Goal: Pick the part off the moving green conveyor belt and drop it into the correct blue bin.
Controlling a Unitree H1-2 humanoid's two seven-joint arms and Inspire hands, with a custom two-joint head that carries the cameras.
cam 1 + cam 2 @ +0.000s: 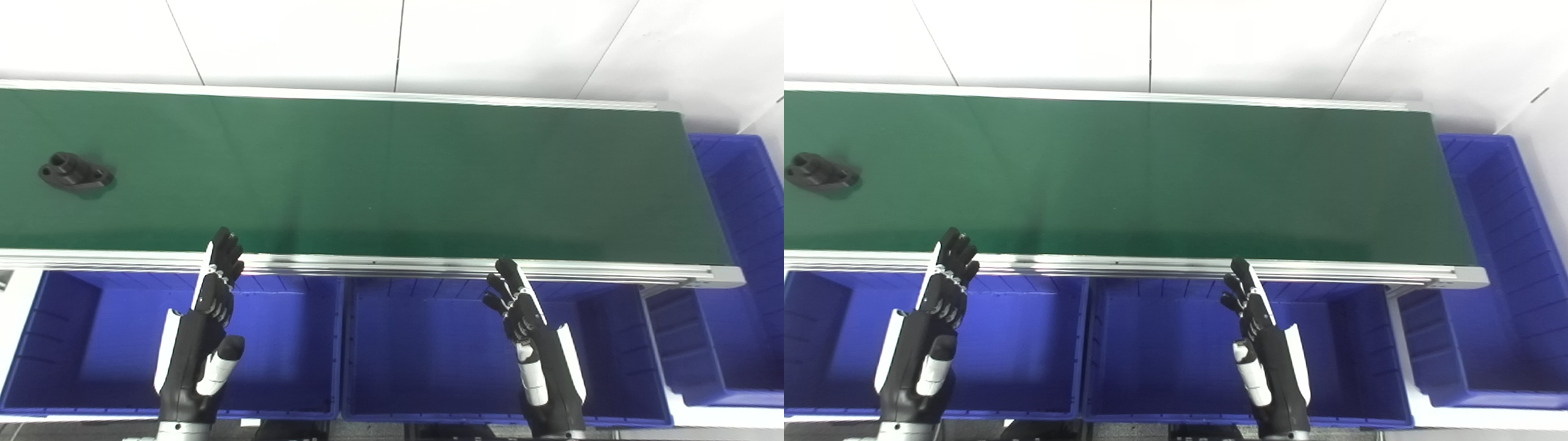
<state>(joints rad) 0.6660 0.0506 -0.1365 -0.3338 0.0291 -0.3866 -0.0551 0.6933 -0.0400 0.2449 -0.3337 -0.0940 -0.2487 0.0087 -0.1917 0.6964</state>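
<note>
The black flanged bracket (pixel 76 173) lies flat at the far left of the green conveyor belt (pixel 392 177), well apart from the empty, spread left hand (pixel 205 331) and right hand (pixel 533 343); it appears rigid, light and smooth, best pinched across its raised central body.

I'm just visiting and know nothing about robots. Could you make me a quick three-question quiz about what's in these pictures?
1. True or false: the black part lies on the green belt, toward its left end.
2. Which hand is nearer the part: the left hand or the right hand?
3. The hands hover over the blue bins. Is either holding anything?

Key:
1. True.
2. The left hand.
3. No, both are open and hold nothing.
</note>
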